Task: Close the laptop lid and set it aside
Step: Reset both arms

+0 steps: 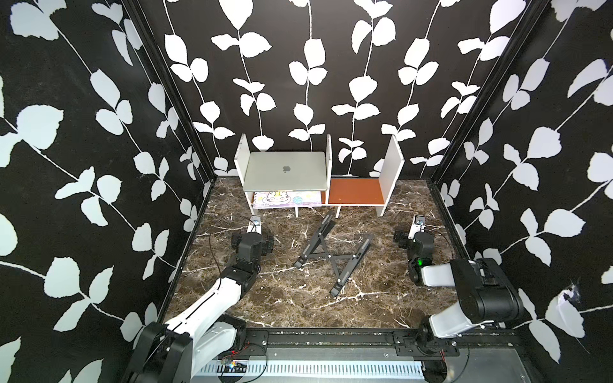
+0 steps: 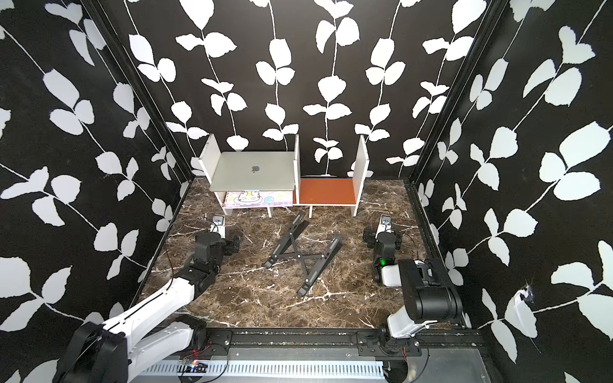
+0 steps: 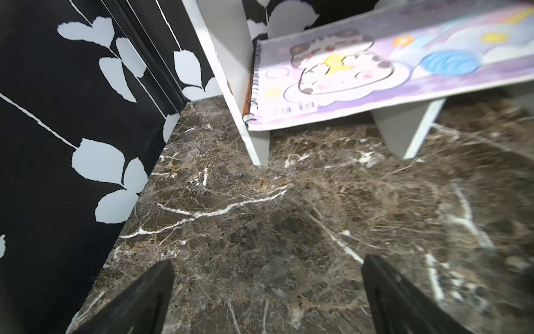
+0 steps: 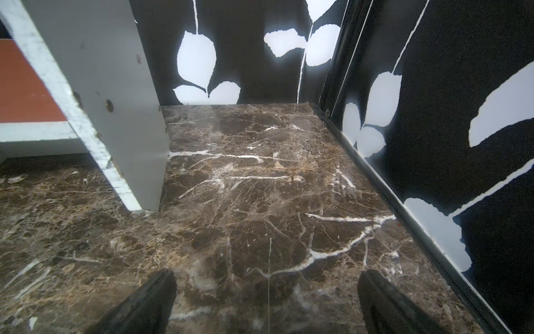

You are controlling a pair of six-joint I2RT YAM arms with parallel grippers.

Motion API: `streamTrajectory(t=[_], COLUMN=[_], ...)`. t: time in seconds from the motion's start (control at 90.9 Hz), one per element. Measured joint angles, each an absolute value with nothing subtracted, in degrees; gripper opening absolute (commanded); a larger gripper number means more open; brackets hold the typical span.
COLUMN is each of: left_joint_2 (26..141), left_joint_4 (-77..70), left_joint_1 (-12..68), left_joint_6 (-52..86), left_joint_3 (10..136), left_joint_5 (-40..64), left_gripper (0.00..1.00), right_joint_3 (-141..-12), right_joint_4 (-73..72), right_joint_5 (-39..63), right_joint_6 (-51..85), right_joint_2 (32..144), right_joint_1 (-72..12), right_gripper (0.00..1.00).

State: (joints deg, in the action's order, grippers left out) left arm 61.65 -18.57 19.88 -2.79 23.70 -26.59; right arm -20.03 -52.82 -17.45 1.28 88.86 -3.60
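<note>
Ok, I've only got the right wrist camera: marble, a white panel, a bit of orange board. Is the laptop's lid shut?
Observer: Yes. In both top views the laptop lies closed, logo facing up.
Operator: Where is it sitting?
Observer: On the upper level of the white shelf unit, in the bay on the robot's left, above a cartoon-cat notebook.
Operator: Anything out on the table itself?
Observer: A black folding stand lies in the middle of the marble, between the two arms.
</note>
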Motion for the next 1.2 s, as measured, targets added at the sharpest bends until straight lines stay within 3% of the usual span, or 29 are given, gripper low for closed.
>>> streamTrajectory(t=[0.253, 0.484, 0.946, 1.199], left_joint_2=[77.9, 90.7, 91.1, 92.0], left_joint_4=[-35.0, -50.0, -58.4, -72.1], left_joint_1=[9.5, -0.8, -0.8, -0.8], left_joint_6=[-4.9, -4.1, -4.6, -4.1], left_joint_3=[23.0, 20.8, 19.9, 10.4], left_joint_5=[-20.5, -6.2, 3.4, 1.4], left_gripper=[0.99, 0.99, 0.99, 0.99], right_joint_3=[-20.0, -20.0, -20.0, -20.0], right_joint_4=[-52.8, -52.9, -53.1, -53.1], right_joint_5=[-17.3, -17.3, -17.3, -17.3], right_joint_6=[1.2, 1.1, 1.1, 1.1], right_joint_2=[88.9, 88.9, 88.9, 88.9], right_joint_1=[-3.6, -3.6, -3.6, -3.6], right_gripper=[1.0, 1.0, 1.0, 1.0])
